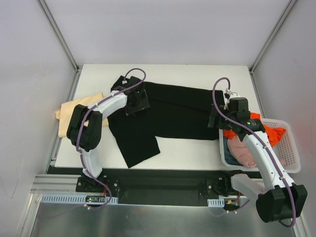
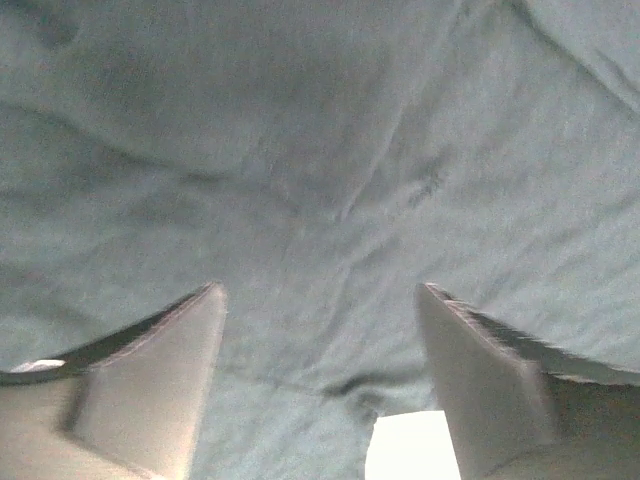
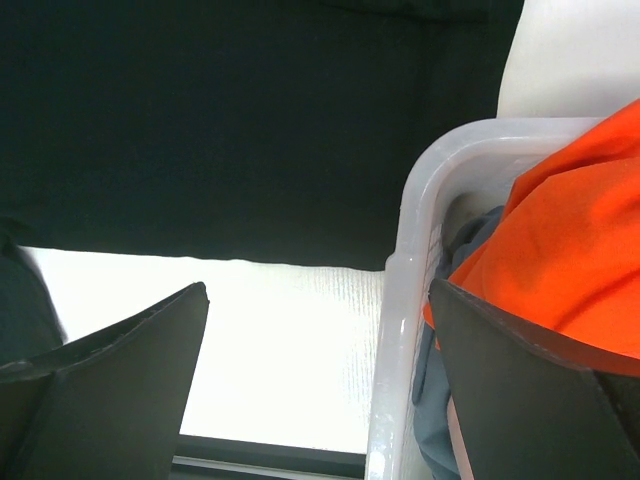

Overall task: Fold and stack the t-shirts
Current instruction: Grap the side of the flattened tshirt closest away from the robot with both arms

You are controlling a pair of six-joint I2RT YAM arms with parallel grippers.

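Note:
A large black t-shirt (image 1: 173, 116) lies spread across the table, one part hanging toward the near edge. My left gripper (image 1: 137, 102) is low over its left end; in the left wrist view the cloth (image 2: 320, 180) fills the frame and the jaws stand open (image 2: 320, 300) with nothing between them. My right gripper (image 1: 216, 120) hovers open (image 3: 320, 300) at the shirt's right edge (image 3: 250, 130), beside the basket. A pale tan shirt (image 1: 71, 112) lies at the table's left edge. An orange shirt (image 1: 269, 134) (image 3: 560, 250) and a pink one (image 1: 242, 150) lie in the basket.
The white mesh basket (image 1: 291, 148) stands at the table's right edge, its rim (image 3: 400, 300) right next to my right gripper. The white table (image 1: 187, 148) ends at a metal rail along the near side. Grey walls enclose the back and sides.

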